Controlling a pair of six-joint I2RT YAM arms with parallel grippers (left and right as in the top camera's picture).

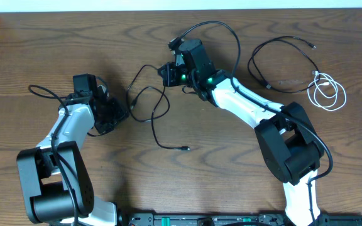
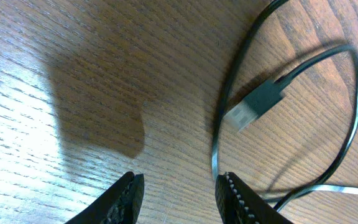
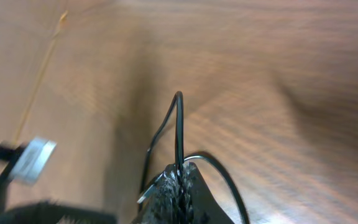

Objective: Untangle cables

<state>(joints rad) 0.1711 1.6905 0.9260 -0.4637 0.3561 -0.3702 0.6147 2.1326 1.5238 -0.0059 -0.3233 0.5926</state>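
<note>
cables: you have three on the table (image 1: 43, 37), two black and one white.
arms: two, one gripper each.
left gripper (image 1: 121, 114): partly open, nothing between your fingers (image 2: 129, 193), hovering over bare wood just left of the mid black cable (image 1: 153, 125).
right gripper (image 1: 166, 74): closed tight, pinching the mid black cable at its upper end.
mid black cable, place: centre of the table, between your two grippers.
mid black cable, axis: runs from the right gripper down-left, loops beside the left gripper, then trails down-right to a free end near the front middle. Long axis is roughly top to bottom in the overhead view.
far black cable (image 1: 251, 63): open loop at top right, well apart from both grippers, long axis left to right, ends pointing right and down.
white cable (image 1: 344, 97): small coil at far right, just beside the far black cable; touching or not, can't tell.
left wrist and overhead: a flat plug (image 2: 257, 102) lying on the wood, tip pointing down-left, with a cable loop (image 2: 217, 134) around it.
right wrist only: the cable (image 3: 179, 124) rising straight out of your closed fingertips (image 3: 180, 177), plus a blurred silver plug (image 3: 33, 158) at left; whose cable it is, can't tell.
overhead only: the far black and white cables.
</note>
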